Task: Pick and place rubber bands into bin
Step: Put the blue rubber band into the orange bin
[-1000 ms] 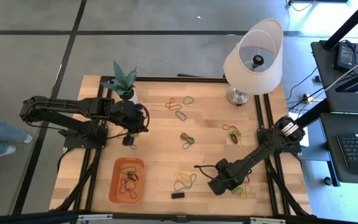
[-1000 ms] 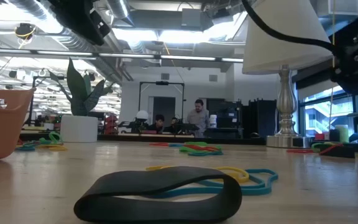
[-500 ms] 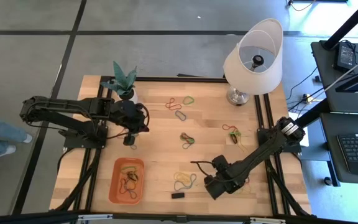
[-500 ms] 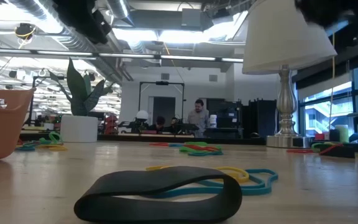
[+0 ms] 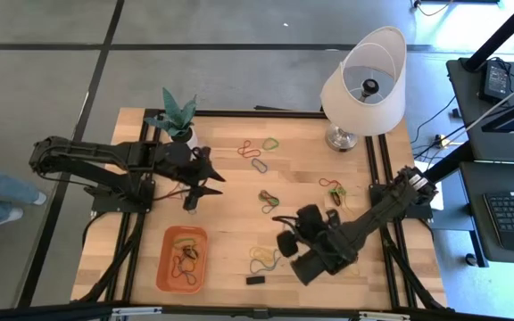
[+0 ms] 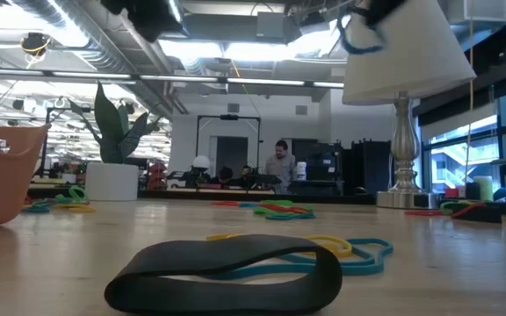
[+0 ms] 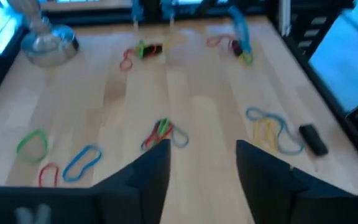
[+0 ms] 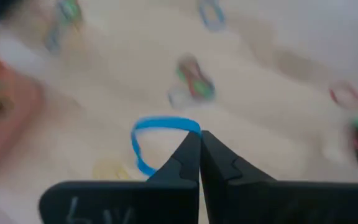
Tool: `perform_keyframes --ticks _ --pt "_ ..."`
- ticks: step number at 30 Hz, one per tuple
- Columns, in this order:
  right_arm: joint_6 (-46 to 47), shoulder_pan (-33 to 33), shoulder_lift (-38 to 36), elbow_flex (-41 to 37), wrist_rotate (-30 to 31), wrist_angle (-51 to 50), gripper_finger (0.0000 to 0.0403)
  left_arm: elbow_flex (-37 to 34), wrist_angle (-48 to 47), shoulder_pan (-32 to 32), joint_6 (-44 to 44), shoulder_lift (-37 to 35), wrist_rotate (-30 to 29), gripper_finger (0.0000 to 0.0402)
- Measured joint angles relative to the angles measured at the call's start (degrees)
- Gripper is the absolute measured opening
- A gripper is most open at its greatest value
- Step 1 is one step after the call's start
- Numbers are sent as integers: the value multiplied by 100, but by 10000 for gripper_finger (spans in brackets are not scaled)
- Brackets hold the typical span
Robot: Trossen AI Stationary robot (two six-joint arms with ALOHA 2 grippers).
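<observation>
Currently right gripper (image 8: 199,149) is pinching a blue rubber band (image 8: 160,127) with jaws together, hanging above the table's front-middle, with the bin (image 5: 169,267) off toward the front-left corner; left gripper (image 7: 201,165) is waiting open by the left edge.

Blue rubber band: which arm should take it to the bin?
Left, after a handover. The right gripper is shut on the blue rubber band, lifted over the table's front-middle; the left gripper is open, empty.

No readable text, labels, brands or numbers; faint marks on right wrist housing illegible.
</observation>
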Motion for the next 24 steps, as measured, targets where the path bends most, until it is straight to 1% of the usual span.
perform_keyframes --ticks 2,5,8,12,16,19,21,24 --pt "-488 -164 0 76 286 224 2 0 232 -88 -78 0 1 200" --pt "-1596 -496 0 118 535 966 2 0 675 -205 -124 0 2 221" --pt "-3090 -858 0 120 717 2183 1 0 1177 -296 -188 0 -1 234" --pt "-5124 -1247 0 122 742 3878 1 0 1601 -329 -550 0 5 238" --pt "-6566 -1512 0 122 720 5199 1 0 1623 -327 -684 0 4 239" --pt "-7342 -1649 -2 124 511 5782 0 1 1620 -327 -740 -13 -14 239" --pt "-7570 -1699 0 124 356 6149 0 4 1653 -327 -817 -9 -5 239" --pt "-7726 -1749 -7 127 348 6272 0 -7 1549 -329 -817 15 16 235"
